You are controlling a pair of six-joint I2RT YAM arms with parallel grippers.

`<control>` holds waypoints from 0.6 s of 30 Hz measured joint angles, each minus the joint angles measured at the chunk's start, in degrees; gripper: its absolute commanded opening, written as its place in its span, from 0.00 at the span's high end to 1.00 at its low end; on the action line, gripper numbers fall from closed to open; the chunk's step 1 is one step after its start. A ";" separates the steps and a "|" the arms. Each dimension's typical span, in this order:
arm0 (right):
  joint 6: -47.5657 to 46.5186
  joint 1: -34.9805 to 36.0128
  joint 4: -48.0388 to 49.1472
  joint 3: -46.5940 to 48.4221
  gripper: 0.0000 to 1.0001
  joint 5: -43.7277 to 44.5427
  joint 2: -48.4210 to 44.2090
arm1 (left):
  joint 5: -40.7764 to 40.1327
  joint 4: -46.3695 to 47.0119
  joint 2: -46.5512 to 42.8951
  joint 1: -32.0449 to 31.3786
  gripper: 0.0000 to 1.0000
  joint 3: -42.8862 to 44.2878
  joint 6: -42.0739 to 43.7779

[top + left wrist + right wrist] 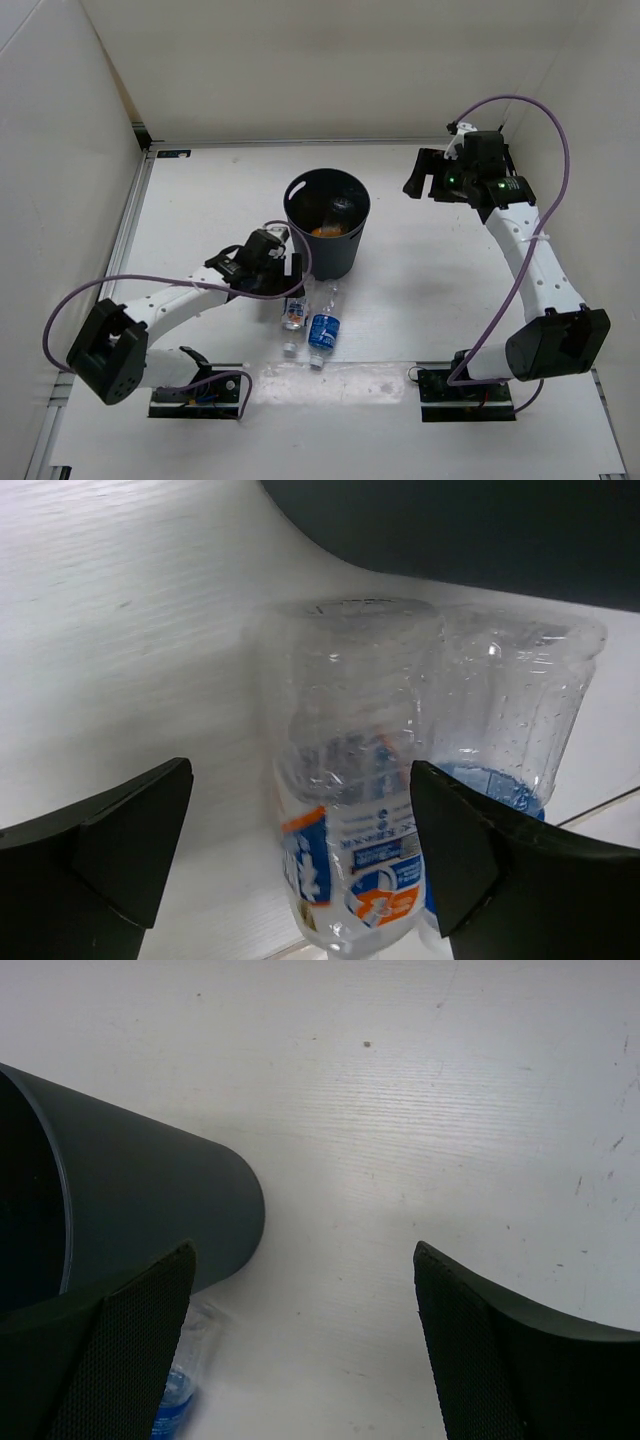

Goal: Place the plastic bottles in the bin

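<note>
Left claw (300,810) is standing open before white-blue-label bottle (345,780) and blue-label bottle (510,730), bin (480,530) blocking beyond; right claw (305,1300) is hanging open above desk (450,1110).

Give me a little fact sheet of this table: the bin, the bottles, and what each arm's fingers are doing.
Bin: dark, round, upright, mid-table
In bin: something orange at the bottom; rest unclear
On table: white-blue label bottle and blue label bottle, lying side by side near the bin
Left fingers: open, aimed at the white-blue label bottle, not touching it
Right fingers: open, empty, right of the bin
</note>
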 measured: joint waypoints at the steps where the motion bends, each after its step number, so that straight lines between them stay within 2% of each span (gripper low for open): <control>1: -0.02 -0.46 -0.37 0.00 0.10 -0.26 0.00 | -0.72 0.94 1.22 -1.22 0.00 0.48 -0.48; 9: -0.02 -2.99 -2.73 0.02 0.10 -1.60 0.00 | -2.51 3.43 5.77 -5.77 0.00 2.03 -1.92; 18: -0.02 -3.23 -2.89 0.02 0.10 -2.32 0.00 | -3.23 0.72 11.58 -6.80 0.00 3.28 -2.05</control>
